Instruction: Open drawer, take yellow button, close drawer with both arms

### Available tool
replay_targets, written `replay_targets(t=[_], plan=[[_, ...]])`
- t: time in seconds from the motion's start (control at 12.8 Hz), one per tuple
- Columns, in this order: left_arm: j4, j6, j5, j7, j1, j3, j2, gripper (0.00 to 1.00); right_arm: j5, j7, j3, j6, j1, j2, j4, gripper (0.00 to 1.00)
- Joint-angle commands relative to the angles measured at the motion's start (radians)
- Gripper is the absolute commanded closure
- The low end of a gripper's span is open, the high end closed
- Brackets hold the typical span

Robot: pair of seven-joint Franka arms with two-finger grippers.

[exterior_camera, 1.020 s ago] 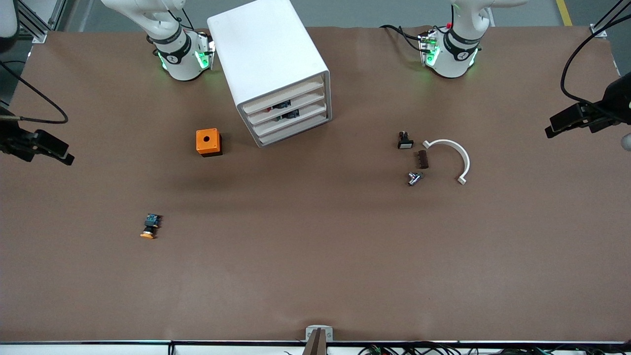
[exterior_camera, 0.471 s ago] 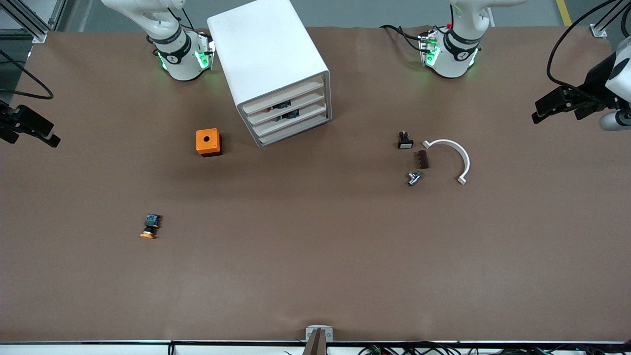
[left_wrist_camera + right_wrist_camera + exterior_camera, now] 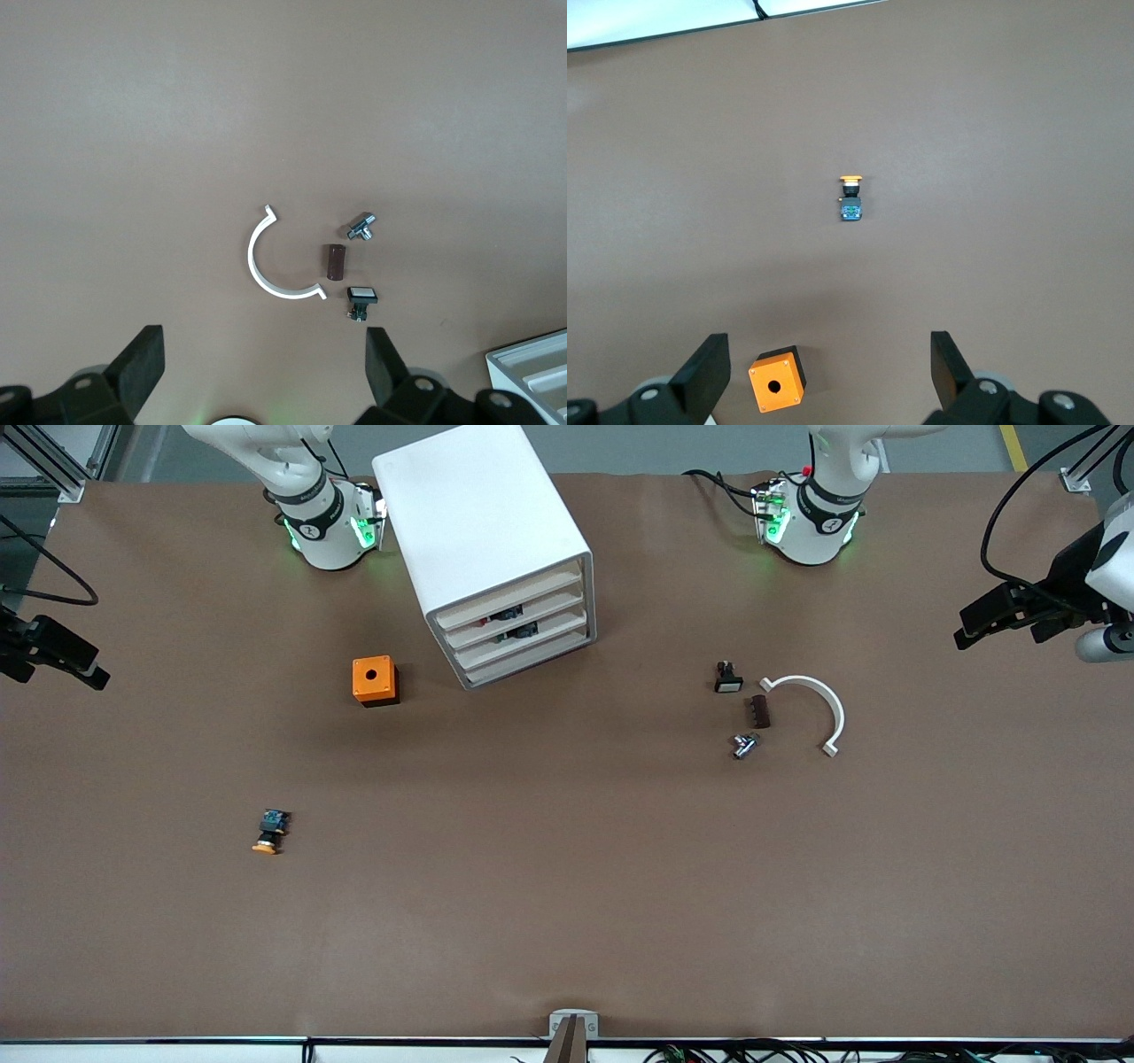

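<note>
The white cabinet (image 3: 483, 531) stands between the arm bases, and its corner shows in the left wrist view (image 3: 532, 372). Its highest drawer (image 3: 505, 600) sits flush like the three below it. The button (image 3: 269, 833), with orange cap, black body and blue rear, lies on the bare table nearer to the front camera than the orange cube; it also shows in the right wrist view (image 3: 850, 197). My right gripper (image 3: 84, 669) (image 3: 828, 363) hangs open and empty over the right arm's end of the table. My left gripper (image 3: 974, 624) (image 3: 263, 363) hangs open and empty over the left arm's end.
An orange cube with a round hole (image 3: 375, 680) (image 3: 777, 379) stands beside the cabinet. Toward the left arm's end lie a small black piece with a white face (image 3: 728, 680) (image 3: 361, 297), a brown block (image 3: 759, 711), a metal part (image 3: 745, 744) and a white half ring (image 3: 811, 708) (image 3: 270, 266).
Both grippers have drawn away from the front camera, toward the bases' edge of the table, and have held almost still over the last half second. Nothing on the table has moved.
</note>
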Motion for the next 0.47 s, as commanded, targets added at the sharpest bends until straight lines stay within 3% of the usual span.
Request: replay_targets(t=[0.0, 0.39], plan=[[-0.013, -0.009, 0.019, 0.007, 0.022, -0.015, -0.023, 0.00, -0.022, 0.012, 0.016, -0.009, -0.014, -0.031, -0.023, 0.00], [-0.026, -0.008, 0.028, 0.015, 0.034, -0.020, -0.029, 0.00, -0.022, 0.012, 0.018, -0.011, -0.014, -0.032, -0.023, 0.00]])
